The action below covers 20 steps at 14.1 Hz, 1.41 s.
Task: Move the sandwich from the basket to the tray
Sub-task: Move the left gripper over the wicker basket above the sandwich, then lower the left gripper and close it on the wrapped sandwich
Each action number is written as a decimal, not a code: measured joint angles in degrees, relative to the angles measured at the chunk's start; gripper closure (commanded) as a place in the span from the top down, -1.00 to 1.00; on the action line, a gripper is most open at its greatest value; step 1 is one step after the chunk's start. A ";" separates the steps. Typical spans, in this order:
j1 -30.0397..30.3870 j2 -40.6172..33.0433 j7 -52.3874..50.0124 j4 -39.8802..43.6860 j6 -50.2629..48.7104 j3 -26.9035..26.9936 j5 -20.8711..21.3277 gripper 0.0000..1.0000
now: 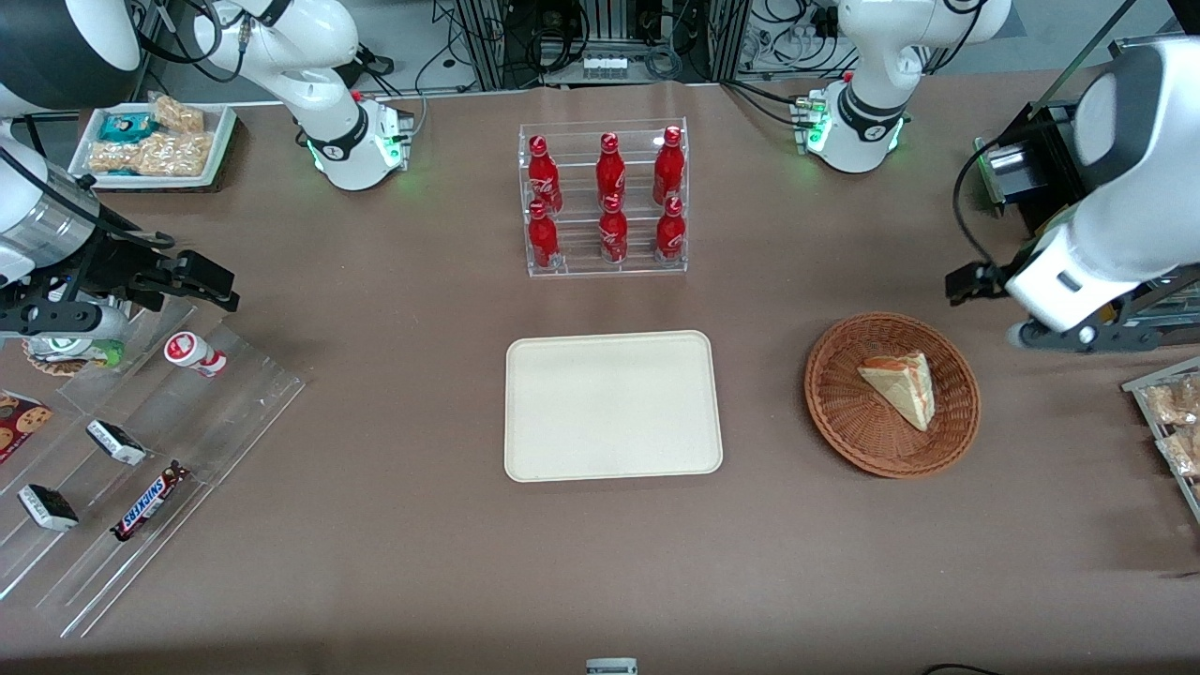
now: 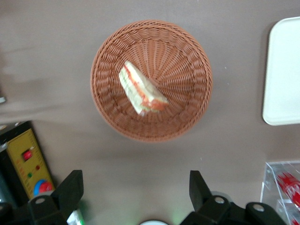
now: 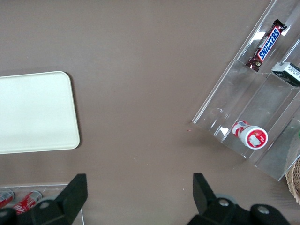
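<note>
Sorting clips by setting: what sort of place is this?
Likely a robot lab staged as a snack counter: a rack of cola bottles, a sandwich in a basket, and the open tool above it.

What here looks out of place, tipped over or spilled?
Only one thing stands out: a small red-capped bottle lies on its side in the clear rack. The sandwich rests in the basket, the tray is bare, and the open gripper holds nothing.
</note>
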 measured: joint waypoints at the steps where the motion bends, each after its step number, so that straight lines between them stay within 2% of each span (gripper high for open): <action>1: 0.03 0.50 0.00 -2.96 3.96 0.04 0.00 1.00; 8: 0.36 1.58 -5.63 -22.13 30.76 1.24 0.00 1.00; 11: 0.54 1.79 -18.12 -27.12 38.60 1.62 0.01 1.00; 17: 0.54 5.58 -49.30 -28.32 44.18 1.67 0.07 1.00; 18: 0.54 6.63 -51.79 -28.36 45.18 1.90 0.07 0.83; 19: 0.55 7.63 -53.06 -28.36 45.98 2.22 0.07 0.32; 20: 0.56 8.59 -53.63 -28.36 46.63 2.50 0.07 -0.42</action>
